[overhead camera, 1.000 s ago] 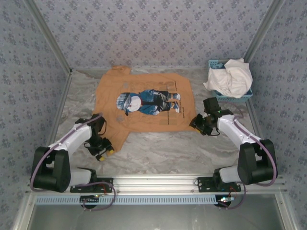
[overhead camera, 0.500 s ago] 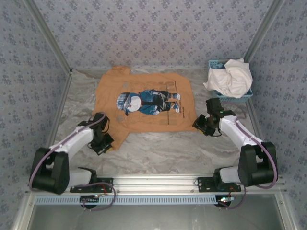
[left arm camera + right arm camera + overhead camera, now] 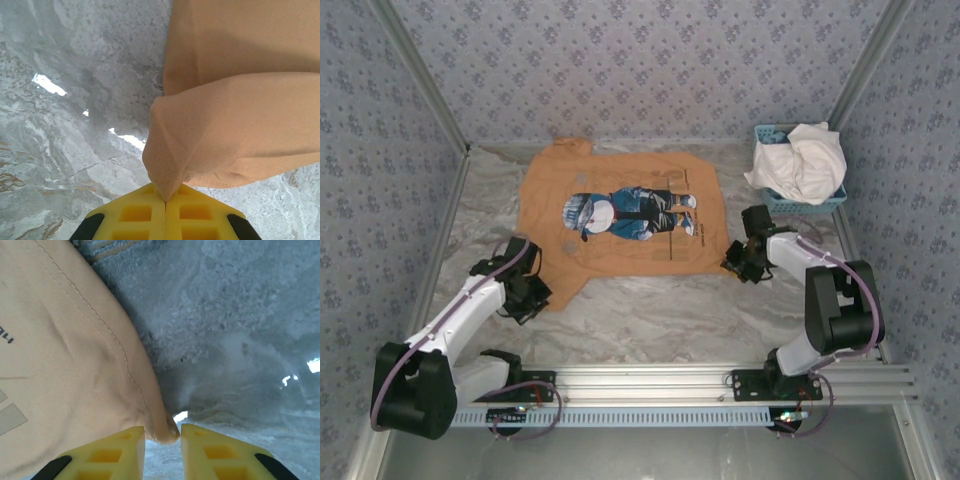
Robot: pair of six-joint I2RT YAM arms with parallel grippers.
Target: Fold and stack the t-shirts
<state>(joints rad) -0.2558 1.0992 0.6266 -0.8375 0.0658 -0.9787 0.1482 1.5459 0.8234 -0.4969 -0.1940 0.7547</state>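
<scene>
Left gripper [image 3: 165, 201] pinches tan shirt [image 3: 620, 215] sleeve tip, jaws pressed together. Right gripper [image 3: 163, 435] at shirt's hem corner, jaws slightly apart around it.

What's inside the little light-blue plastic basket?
A crumpled white cloth t-shirt fills the light-blue plastic basket and spills over its rim. Anything lying beneath the shirt is covered, so it cannot be seen.

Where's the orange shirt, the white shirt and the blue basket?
Tan-orange cloth t-shirt [image 3: 620, 170]: top external view, plain cloth beside print.
Crumpled white cloth t-shirt [image 3: 808, 160]: top external view, middle folds.
Light-blue plastic basket [image 3: 815, 207]: top external view, near wall.
</scene>
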